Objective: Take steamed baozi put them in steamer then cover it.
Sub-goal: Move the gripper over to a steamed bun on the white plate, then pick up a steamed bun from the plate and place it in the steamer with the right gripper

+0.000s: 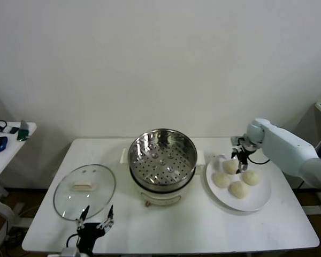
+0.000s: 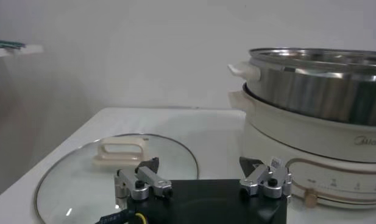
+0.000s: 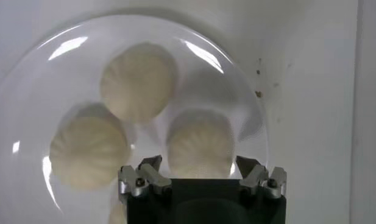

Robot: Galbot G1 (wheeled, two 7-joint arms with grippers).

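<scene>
We see the four baozi (image 1: 236, 179) on the white plate (image 1: 259, 201) right of the empty steamer (image 1: 162, 156), our right gripper (image 1: 239, 157) straddling the rear bun with jaws apart, while the cover (image 1: 84, 191) lies left beside our wide-open left gripper (image 1: 96, 218).

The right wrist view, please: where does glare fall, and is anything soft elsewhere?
Right wrist view: bright streaks of glare curve along the plate rim, while the baozi look soft. Left wrist view: small glints on the glass cover; the steamer wall shows blurred reflections.
</scene>
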